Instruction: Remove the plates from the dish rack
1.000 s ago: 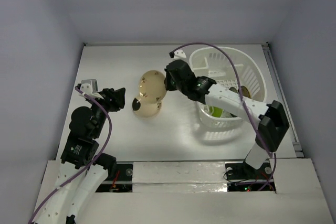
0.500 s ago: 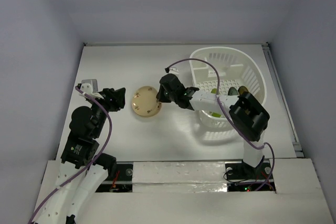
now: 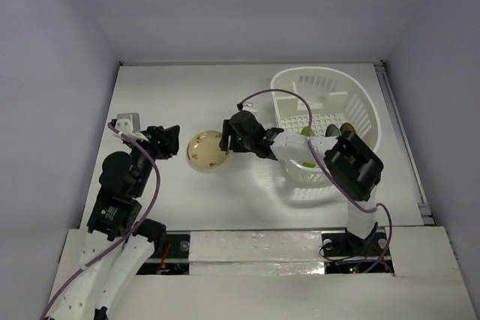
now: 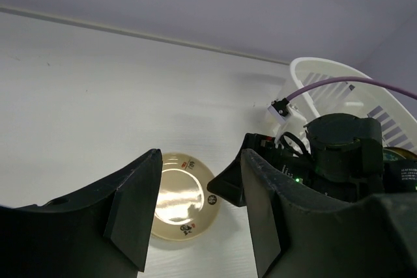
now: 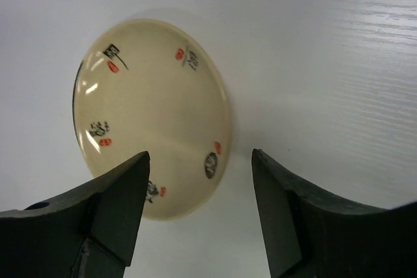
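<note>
Glossy beige round plate [image 3: 205,149] w/ small dark and red marks lies flat on the white table [image 3: 165,88], face up. In the top view it sits at approx 9 o'clock from the large white plastic slotted dish rack [image 3: 365,114], well apart from it.

R gripper [image 3: 225,140] is low, just at the plate's 3 o'clock edge. In the R wrist view its black fingers [image 5: 111,216] are spread wide, w/ the plate's [image 5: 153,118] near rim showing btwn the tips. Nothing is clamped; can't tell if either tip touches the rim.

L gripper [image 3: 168,141] hangs at the plate's 9 o'clock side, near it but apart. Its jaws are also parted and hold nothing. The L wrist view looks btwn the two fingers [image 4: 133,203] at the plate [image 4: 177,205] and the R arm's wrist beyond.

A lime-green plate [image 3: 308,160] shows in the rack's 6 o'clock part, mostly hidden by the R arm. An amber edge shows toward the rack's 3 o'clock side, too small to say more. A thin purple cable [image 3: 300,103] loops over the rack's 9 o'clock rim.
</note>
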